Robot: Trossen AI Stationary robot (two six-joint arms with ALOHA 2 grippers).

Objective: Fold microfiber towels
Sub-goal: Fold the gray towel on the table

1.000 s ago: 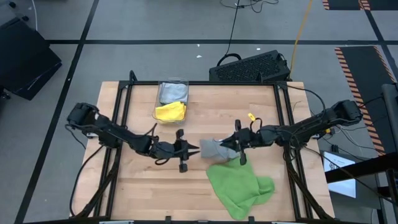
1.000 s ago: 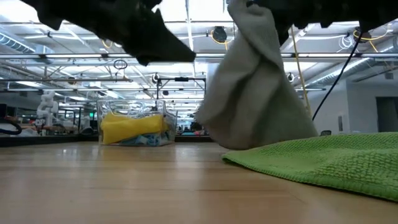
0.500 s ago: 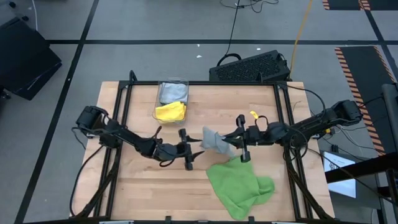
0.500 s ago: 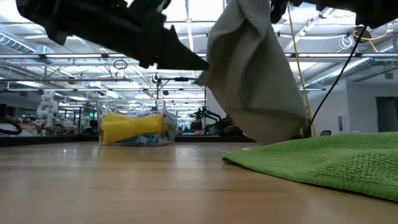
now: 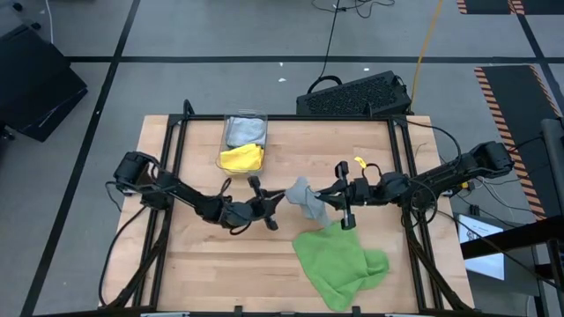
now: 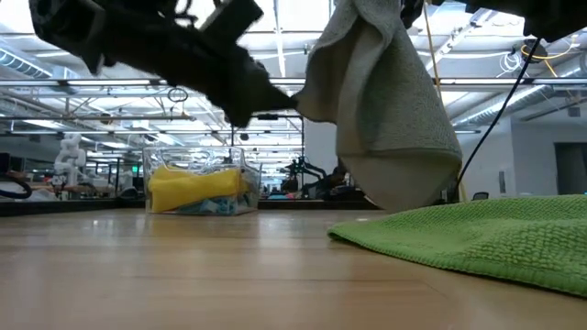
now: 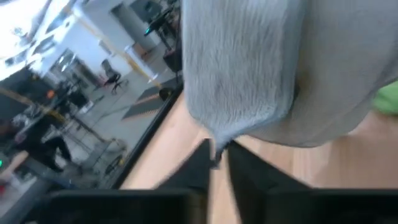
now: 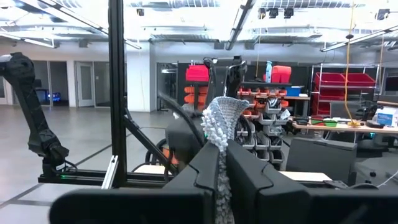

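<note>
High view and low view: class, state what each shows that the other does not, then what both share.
Only the high view shows the whole table, the black case on the floor beyond it, and both arms reaching in from the sides. Only the low view shows the grey towel hanging clear of the tabletop, and the room behind. Both show the grey towel, the green towel lying flat, and the bin holding a yellow towel.

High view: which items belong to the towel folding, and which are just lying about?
Job:
- grey towel, held up between left gripper and right gripper
- green towel
- yellow towel in clear bin

Lying about:
- black case
</note>
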